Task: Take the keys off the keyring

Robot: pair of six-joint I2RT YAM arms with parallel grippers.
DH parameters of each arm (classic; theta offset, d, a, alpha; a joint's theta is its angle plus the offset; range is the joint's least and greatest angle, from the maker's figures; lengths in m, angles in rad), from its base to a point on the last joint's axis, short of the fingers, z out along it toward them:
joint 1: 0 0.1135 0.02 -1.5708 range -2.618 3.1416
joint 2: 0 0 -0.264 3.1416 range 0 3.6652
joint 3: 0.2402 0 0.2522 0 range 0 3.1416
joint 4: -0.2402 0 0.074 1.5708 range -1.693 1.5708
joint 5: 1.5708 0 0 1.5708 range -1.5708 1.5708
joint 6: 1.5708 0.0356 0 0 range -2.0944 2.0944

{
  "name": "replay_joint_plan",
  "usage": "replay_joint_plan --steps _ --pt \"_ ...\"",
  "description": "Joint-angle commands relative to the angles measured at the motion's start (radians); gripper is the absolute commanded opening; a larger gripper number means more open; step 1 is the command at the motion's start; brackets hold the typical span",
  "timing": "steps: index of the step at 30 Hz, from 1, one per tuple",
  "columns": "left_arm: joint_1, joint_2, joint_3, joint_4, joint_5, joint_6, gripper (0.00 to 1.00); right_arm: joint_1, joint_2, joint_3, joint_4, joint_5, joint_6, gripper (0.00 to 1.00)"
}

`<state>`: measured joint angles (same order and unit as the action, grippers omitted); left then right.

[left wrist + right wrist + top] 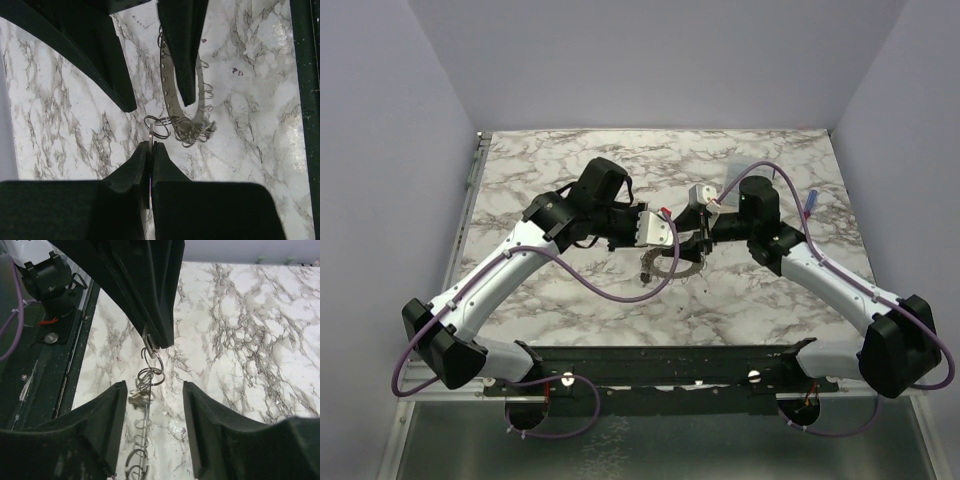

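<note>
The grey keyring (pixel 660 268) hangs in the air between both grippers. In the left wrist view its band (pixel 168 85) shows small holes, with several small wire rings (pixel 192 132) hanging from it. My left gripper (pixel 151 144) is shut on a thin key (pixel 151 136) joined to a small ring (pixel 161 125). A purple sliver shows between its pads. In the right wrist view the key tip (pixel 149 344) sticks out of the left gripper (pixel 160 340). My right gripper (pixel 153 385) is open and straddles the edge-on keyring (pixel 141 435).
A small blue-headed thing (pixel 813 203) lies on the marble at the far right. A small red spot (pixel 665 211) shows at the left gripper. The black base rail (pixel 660 362) runs along the near edge. Purple cables loop beside both arms.
</note>
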<state>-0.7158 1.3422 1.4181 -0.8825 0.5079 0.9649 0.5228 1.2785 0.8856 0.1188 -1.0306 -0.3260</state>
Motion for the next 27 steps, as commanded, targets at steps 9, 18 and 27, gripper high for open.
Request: replay_joint_plan --steps 9,18,27 --pt "-0.011 -0.026 0.040 -0.006 0.074 0.071 0.00 0.002 -0.021 0.015 -0.080 -0.115 -0.047 0.60" --pt "-0.051 -0.078 -0.024 -0.044 0.029 0.208 0.00 -0.005 -0.009 0.111 -0.234 -0.107 -0.128 0.58" --pt "-0.109 -0.113 -0.061 -0.052 -0.039 0.312 0.00 -0.021 0.016 0.205 -0.342 -0.135 -0.179 0.54"
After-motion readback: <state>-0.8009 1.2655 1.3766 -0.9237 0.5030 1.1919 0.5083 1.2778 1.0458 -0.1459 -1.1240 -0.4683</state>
